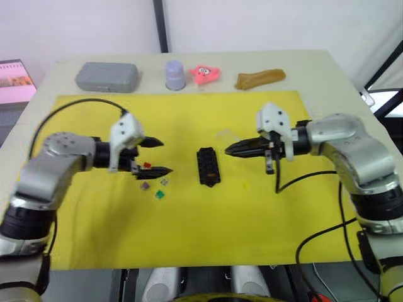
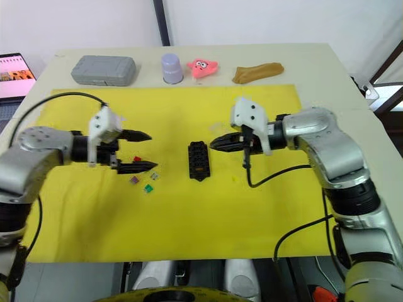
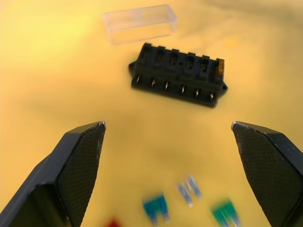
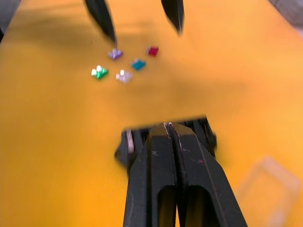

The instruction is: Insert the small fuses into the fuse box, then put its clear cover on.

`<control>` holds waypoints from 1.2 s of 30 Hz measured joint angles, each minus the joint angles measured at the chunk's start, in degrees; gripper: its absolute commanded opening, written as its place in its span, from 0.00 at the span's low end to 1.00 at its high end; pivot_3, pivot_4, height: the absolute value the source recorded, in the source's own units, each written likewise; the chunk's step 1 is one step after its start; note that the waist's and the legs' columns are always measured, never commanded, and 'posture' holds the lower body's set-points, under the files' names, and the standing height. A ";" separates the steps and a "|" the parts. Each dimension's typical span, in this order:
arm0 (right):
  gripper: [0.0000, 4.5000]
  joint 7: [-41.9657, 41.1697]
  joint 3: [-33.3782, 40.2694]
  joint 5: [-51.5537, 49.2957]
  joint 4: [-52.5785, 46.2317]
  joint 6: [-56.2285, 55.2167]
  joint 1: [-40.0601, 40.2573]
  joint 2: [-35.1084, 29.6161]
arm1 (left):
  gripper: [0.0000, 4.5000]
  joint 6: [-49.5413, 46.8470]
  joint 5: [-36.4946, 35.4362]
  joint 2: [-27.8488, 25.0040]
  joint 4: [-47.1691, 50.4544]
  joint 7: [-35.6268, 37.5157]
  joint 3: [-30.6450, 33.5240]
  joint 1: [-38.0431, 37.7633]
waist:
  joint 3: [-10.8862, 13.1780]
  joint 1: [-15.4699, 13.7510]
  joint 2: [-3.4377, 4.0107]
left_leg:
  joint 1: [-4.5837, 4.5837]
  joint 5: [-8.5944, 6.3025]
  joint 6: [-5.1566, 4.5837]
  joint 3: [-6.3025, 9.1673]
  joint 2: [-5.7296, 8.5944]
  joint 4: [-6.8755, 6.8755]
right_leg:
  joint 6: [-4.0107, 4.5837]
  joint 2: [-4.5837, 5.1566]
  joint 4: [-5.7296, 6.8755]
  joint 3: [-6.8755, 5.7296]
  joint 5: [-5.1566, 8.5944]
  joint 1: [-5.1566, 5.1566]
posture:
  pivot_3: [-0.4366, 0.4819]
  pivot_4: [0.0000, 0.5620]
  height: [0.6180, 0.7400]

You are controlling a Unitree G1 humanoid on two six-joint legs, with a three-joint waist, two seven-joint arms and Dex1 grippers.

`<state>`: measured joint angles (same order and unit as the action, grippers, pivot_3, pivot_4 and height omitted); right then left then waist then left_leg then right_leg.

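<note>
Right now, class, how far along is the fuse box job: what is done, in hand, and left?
Done: one tan fuse seems seated at the end of the fuse box.
In hand: nothing; the left gripper is open over the loose fuses, and the right gripper is shut and empty beside the box.
Left: five loose fuses, then the clear cover, lying beside the box.

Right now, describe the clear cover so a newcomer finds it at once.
On the yellow mat, find the black fuse box at its middle. Just beyond it, toward the right gripper, lies the clear cover: a see-through, colourless rectangular lid, unlike the black box.
</note>
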<state>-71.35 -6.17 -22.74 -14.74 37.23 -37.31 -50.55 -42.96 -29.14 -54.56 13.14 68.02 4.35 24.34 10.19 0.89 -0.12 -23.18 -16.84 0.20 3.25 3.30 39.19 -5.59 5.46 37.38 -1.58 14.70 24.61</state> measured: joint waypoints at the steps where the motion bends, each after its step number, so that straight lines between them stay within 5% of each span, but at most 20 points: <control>1: 0.20 -0.59 0.93 0.12 0.69 -0.46 0.56 -1.78 | 1.00 -0.64 -0.44 -1.81 -0.62 0.72 1.63 -1.13 | 0.00 -0.01 0.00 | 0.01 -0.01 -0.01 0.00 0.00 -0.01 | 0.00 0.00 -0.01 0.00 0.00 0.00 | 0.48 0.27 0.92; 8: 0.97 -5.55 6.59 1.88 8.47 -9.01 6.83 -12.21 | 1.00 3.67 1.33 -13.09 -12.29 5.86 11.57 -12.82 | 0.02 -0.38 0.03 | 0.01 -0.16 -0.28 -0.03 -0.01 -0.02 | 0.00 0.08 -0.06 -0.03 0.00 -0.03 | 0.48 0.27 0.92; 17: 0.99 -7.17 11.03 5.84 18.66 -18.78 14.64 -18.03 | 1.00 14.48 6.45 -17.22 -29.47 8.72 18.07 -19.11 | 0.07 -0.19 0.15 | 0.01 -0.18 -0.30 -0.07 -0.02 -0.05 | 0.01 0.12 -0.08 -0.01 0.00 -0.01 | 0.48 0.27 0.92; 23: 0.99 -6.76 11.13 6.17 19.07 -19.09 13.96 -18.02 | 1.00 16.95 7.46 -17.09 -30.93 9.04 17.66 -18.58 | 0.09 -0.31 0.17 | -0.02 -0.19 -0.29 -0.08 -0.02 -0.05 | 0.01 0.14 -0.08 -0.01 0.00 0.01 | 0.48 0.27 0.92; 36: 0.99 -5.28 3.24 0.09 1.37 -9.46 0.79 -7.40 | 1.00 9.22 5.60 -4.72 -27.75 11.44 1.35 0.86 | 0.08 -0.44 0.16 | -0.10 -0.08 -0.10 -0.06 -0.01 0.04 | 0.00 0.09 0.03 -0.06 0.00 0.06 | 0.48 0.27 0.92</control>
<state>-76.63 -2.93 -22.65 -13.37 27.77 -36.52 -57.95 -33.74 -23.54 -59.28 -14.62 79.46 5.70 25.20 10.27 0.46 0.04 -23.29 -16.92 0.10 3.19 3.29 39.23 -5.59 5.55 37.41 -1.64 14.70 24.67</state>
